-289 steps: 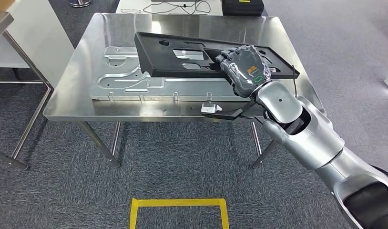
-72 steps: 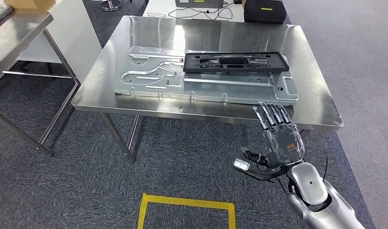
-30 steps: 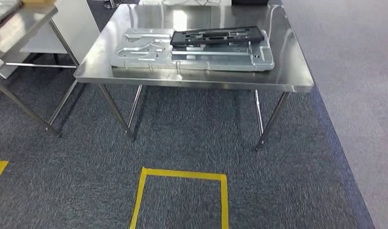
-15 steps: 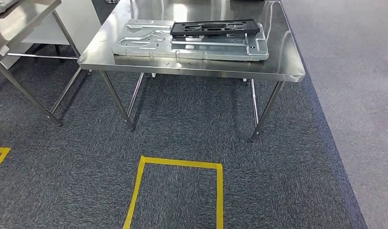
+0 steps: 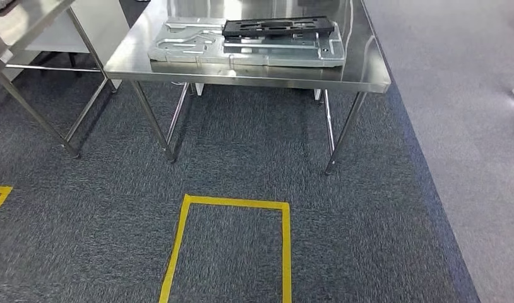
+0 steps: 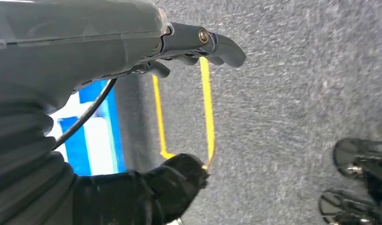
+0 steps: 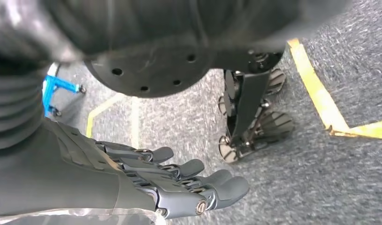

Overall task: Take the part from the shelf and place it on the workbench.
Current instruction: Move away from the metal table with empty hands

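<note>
Black plastic, long and slotted: the flat black plastic part (image 5: 278,27) lies on the embossed silver metal panel (image 5: 248,44), on the stainless steel bench (image 5: 368,69) at the far side of the head view. Nothing pins it there, so a knock to the bench legs could slide it on that smooth panel; placement looks done. Left wrist view now: the left robot hand (image 6: 179,47) hangs over grey carpet and yellow floor tape (image 6: 205,108), holding nothing, fingers loosely extended. Right wrist view: the right robot hand (image 7: 175,187) is empty too, fingers stretched out side by side, touching nothing.
</note>
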Available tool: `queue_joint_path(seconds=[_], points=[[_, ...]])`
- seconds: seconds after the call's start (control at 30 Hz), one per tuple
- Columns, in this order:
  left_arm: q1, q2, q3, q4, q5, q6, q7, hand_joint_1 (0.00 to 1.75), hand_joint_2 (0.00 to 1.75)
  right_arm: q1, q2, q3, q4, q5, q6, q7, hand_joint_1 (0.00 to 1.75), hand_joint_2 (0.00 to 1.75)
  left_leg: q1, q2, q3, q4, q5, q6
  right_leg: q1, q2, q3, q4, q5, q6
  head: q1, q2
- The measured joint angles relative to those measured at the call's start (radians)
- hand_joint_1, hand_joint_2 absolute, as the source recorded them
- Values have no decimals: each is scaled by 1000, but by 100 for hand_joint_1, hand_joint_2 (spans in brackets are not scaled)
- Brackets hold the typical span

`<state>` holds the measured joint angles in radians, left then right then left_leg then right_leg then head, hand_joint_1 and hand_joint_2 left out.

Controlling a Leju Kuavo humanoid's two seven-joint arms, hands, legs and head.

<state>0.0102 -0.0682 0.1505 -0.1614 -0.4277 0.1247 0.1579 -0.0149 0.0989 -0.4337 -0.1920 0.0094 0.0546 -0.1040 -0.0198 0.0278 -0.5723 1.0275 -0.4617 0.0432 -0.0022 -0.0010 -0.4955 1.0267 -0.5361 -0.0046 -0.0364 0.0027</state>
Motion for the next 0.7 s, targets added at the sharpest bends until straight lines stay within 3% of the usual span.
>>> queue_joint_path(seconds=[0.07,0.1,0.17,0.2,0.23,0.3,0.37,0.43,0.47,0.53,0.57,0.6,0.7], points=[[0,1,1,0,3,0,0,0,0,0,0,0,2,4,-1,0,0,0,2,-6,-13,15,-15,-12,-6,-4,-15,-13,22,-16,1,0],[0,1,2,0,5,0,0,0,0,-1,0,0,3,6,-1,-1,0,0,4,-11,-26,44,-47,-19,-11,-6,-26,-20,36,-22,2,0],[0,2,3,0,7,0,-2,0,0,-2,-1,0,4,8,-4,-5,0,0,16,-19,-60,149,-142,-32,-13,-8,-54,-25,62,-29,2,0],[1,2,4,0,8,-1,-4,0,0,-2,-1,0,4,9,-6,-7,0,0,22,-20,-71,203,-174,-38,-14,-8,-70,-24,73,-28,2,0],[1,2,4,0,8,-1,-6,0,0,-1,-1,0,4,11,-8,-10,0,0,27,-20,-70,238,-184,-44,-14,-9,-84,-23,83,-26,2,0],[2,1,6,0,8,-2,-11,0,0,0,-1,0,5,15,-16,-16,0,0,34,-19,-21,212,-144,-51,-16,-9,-113,-17,103,-18,2,0],[1,1,7,0,8,-2,-13,0,0,-1,-1,0,6,21,-29,-21,0,0,37,-21,82,76,-103,-53,-19,-8,-137,-7,119,-8,1,0],[0,2,9,0,8,-1,-14,0,0,-2,-1,1,6,27,-48,-27,0,0,33,-26,152,-37,-100,-44,-20,-8,-147,-3,137,7,2,0],[0,2,10,0,8,0,-14,0,0,-3,-1,2,6,30,-58,-30,0,0,29,-28,162,-61,-104,-37,-21,-8,-150,-5,149,15,2,0],[-1,2,13,0,8,0,-14,0,0,-2,0,3,7,34,-72,-34,0,0,27,-27,145,-65,-86,-20,-22,-7,-151,-13,166,31,2,0],[-2,1,14,0,8,0,-14,0,0,-2,-1,4,7,34,-75,-35,0,0,27,-24,135,-66,-74,-10,-23,-5,-157,-6,154,36,3,0],[-4,1,15,0,8,0,-14,0,0,-1,-1,5,7,35,-76,-35,0,0,28,-21,124,-69,-60,0,-23,-4,-169,21,118,40,4,0],[-3,1,18,0,8,1,-14,0,0,-1,-2,8,7,36,-76,-35,0,0,23,-14,79,-68,-24,16,-22,-1,-218,205,-38,44,5,0]])
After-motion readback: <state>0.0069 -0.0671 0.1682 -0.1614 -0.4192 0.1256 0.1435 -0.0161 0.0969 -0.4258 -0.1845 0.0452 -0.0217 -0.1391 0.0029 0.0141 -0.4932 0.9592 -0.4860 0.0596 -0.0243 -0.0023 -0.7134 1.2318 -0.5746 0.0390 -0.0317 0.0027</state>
